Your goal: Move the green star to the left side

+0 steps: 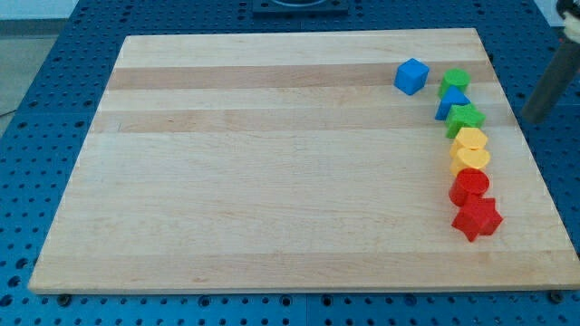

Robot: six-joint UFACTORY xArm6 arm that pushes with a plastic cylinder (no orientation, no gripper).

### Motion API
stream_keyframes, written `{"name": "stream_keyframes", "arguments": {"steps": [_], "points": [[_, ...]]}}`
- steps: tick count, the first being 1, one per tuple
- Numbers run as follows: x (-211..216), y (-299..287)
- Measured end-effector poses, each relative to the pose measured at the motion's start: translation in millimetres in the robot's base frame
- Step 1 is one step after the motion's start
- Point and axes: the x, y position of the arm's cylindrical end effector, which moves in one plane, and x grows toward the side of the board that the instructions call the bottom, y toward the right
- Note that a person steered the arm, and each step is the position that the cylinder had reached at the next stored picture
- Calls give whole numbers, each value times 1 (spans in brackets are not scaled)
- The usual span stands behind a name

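The green star (pixel 466 119) lies near the board's right edge, third from the top in a curved column of blocks. Above it are a green block (pixel 455 81) and a blue block (pixel 451 101). Below it are two yellow blocks (pixel 470 140) (pixel 470 158), a red round block (pixel 469 186) and a red star (pixel 477 218). A blue cube (pixel 411 76) sits apart, to the upper left of the column. My tip (pixel 528 118) is off the board's right edge, to the right of the green star, apart from it.
The wooden board (pixel 272 163) rests on a blue perforated table (pixel 36 91). All blocks are crowded along the board's right side.
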Motion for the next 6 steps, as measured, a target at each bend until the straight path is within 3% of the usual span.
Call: {"name": "stream_keyframes", "arguments": {"steps": [2, 3, 4, 6], "points": [[15, -145], [12, -190], [27, -192], [-6, -194]]}}
